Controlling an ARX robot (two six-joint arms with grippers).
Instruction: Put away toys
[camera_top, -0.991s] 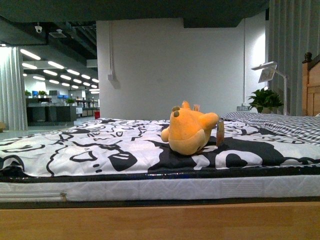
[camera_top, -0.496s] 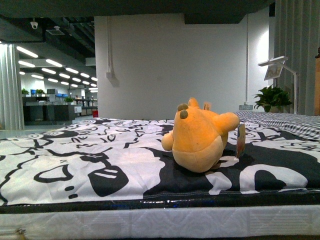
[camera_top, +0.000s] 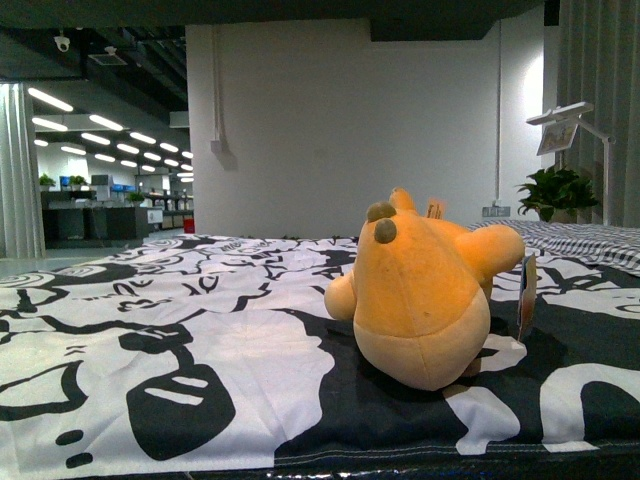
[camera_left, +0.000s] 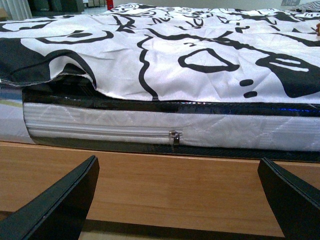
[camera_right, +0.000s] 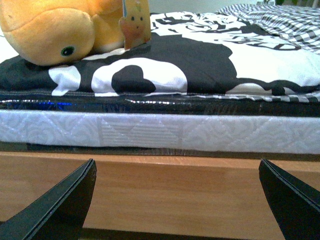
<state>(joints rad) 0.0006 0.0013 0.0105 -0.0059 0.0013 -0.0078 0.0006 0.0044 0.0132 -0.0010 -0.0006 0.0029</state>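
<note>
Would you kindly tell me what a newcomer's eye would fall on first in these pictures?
The orange-yellow plush animal stands out first, lying on the bed's black-and-white cartoon-print sheet, right of centre in the front view, with a hang tag beside it. In the wrist views, the left gripper and right gripper are both open, low before the wooden bed frame, touching nothing.

The plush toy (camera_right: 55, 30) is cut off by the right wrist view's edge; its tag (camera_right: 135, 21) is blurred.
</note>
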